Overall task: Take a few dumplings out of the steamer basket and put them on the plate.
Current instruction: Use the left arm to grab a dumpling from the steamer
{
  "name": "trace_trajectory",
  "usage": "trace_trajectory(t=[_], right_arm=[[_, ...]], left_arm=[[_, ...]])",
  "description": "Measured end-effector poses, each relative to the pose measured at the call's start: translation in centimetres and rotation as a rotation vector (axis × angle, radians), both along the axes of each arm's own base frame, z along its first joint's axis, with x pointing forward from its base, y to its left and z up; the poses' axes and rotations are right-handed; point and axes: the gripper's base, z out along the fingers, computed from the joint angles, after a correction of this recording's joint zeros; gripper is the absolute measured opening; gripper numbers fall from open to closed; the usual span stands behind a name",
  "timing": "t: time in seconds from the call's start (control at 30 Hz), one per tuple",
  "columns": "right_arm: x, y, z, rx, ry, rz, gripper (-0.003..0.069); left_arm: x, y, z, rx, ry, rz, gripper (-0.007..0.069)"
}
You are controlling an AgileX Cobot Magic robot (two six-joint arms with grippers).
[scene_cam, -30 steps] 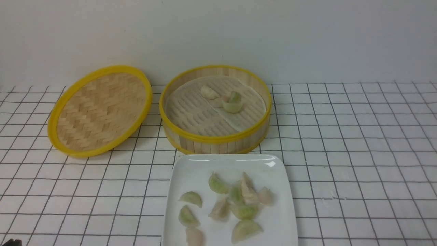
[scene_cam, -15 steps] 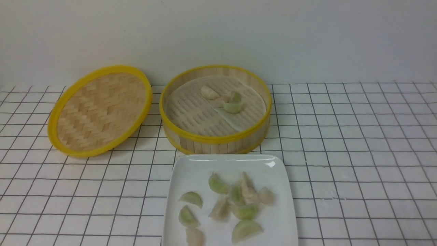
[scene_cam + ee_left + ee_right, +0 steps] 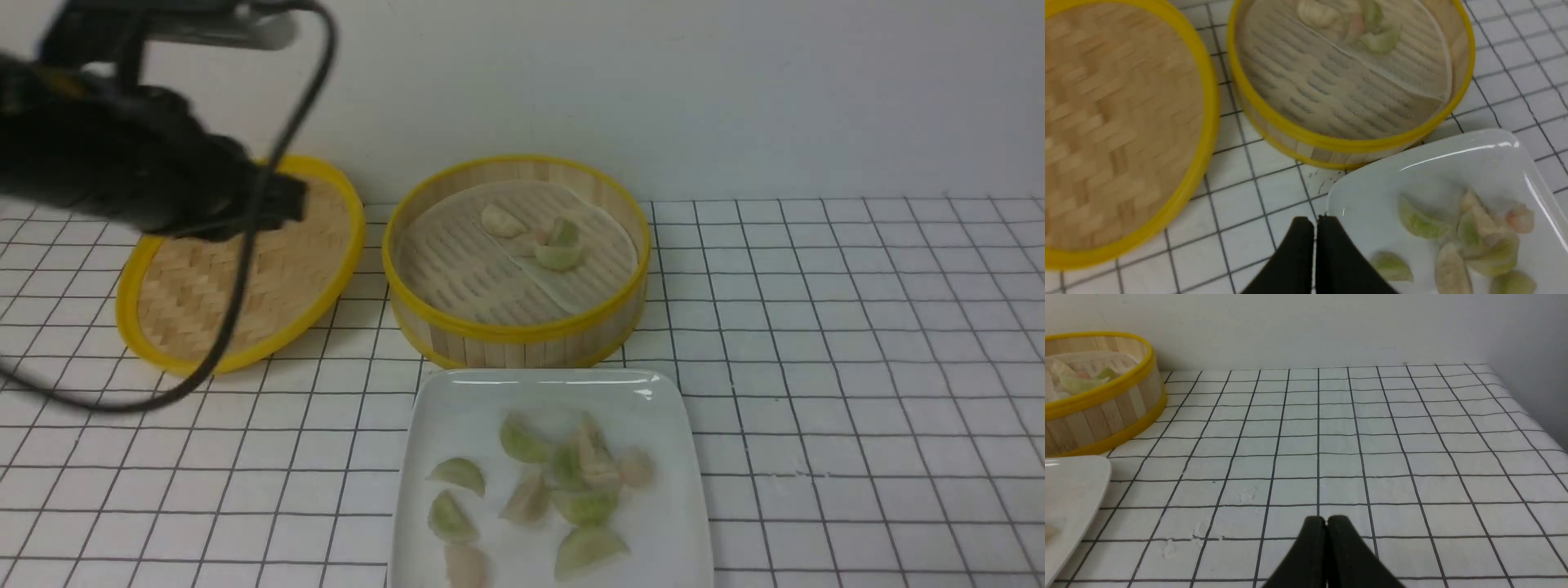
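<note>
Both my grippers pinched closed
My left gripper (image 3: 1315, 222) and right gripper (image 3: 1326, 521) hold nothing; dumplings (image 3: 588, 549) crowd the plate (image 3: 457, 408), a few lie in the steamer basket (image 3: 514, 351)

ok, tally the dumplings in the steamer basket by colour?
Green dumplings: 2
Whitish dumpling: 1
Pinkish dumpling: 1
Total: 4, all in the steamer basket
</note>
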Motion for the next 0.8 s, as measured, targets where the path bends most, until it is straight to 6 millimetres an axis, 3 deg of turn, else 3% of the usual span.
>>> trace_trajectory(t=[0.03, 0.07, 0.13, 0.17, 0.2, 0.23, 0.33, 0.5, 0.63, 0.8], right_arm=[[0.0, 0.0, 0.0, 0.000, 0.000, 0.000, -0.0015], [0.0, 0.0, 0.0, 0.000, 0.000, 0.000, -0.0015], [0.0, 0.0, 0.0, 0.000, 0.000, 0.000, -0.0015], [0.0, 0.0, 0.0, 0.000, 0.000, 0.000, -0.0015], [0.0, 0.0, 0.0, 0.000, 0.000, 0.000, -0.0015], [0.0, 0.0, 0.0, 0.000, 0.000, 0.000, -0.0015], [0.0, 0.0, 0.0, 0.000, 0.000, 0.000, -0.0015], [0.0, 0.0, 0.0, 0.000, 0.000, 0.000, -0.0015], [0.0, 0.0, 0.0, 0.000, 0.000, 0.000, -0.0015], [0.0, 0.0, 0.0, 0.000, 0.000, 0.000, -0.0015]], left_arm=[[2.6, -1.4, -0.4, 0.024, 0.032, -0.055, -0.0006], [3.2, -1.7, -1.1, 0.032, 0.060, -0.066, -0.0006], [6.3, -3.9, -2.3, 0.054, 0.121, -0.132, -0.0006], [8.1, -5.1, -3.9, 0.078, 0.183, -0.169, -0.0006], [8.5, -5.4, -3.6, 0.077, 0.173, -0.176, -0.0006], [10.1, -6.5, -5.2, 0.105, 0.227, -0.209, -0.0006], [12.6, -8.3, -7.1, 0.142, 0.277, -0.256, -0.0006], [17.9, -10.9, -8.9, 0.138, 0.180, -0.271, -0.0006], [20.4, -12.0, -9.4, 0.114, 0.037, -0.277, -0.0006], [20.7, -12.8, -10.6, 0.095, 0.043, -0.257, -0.0006]])
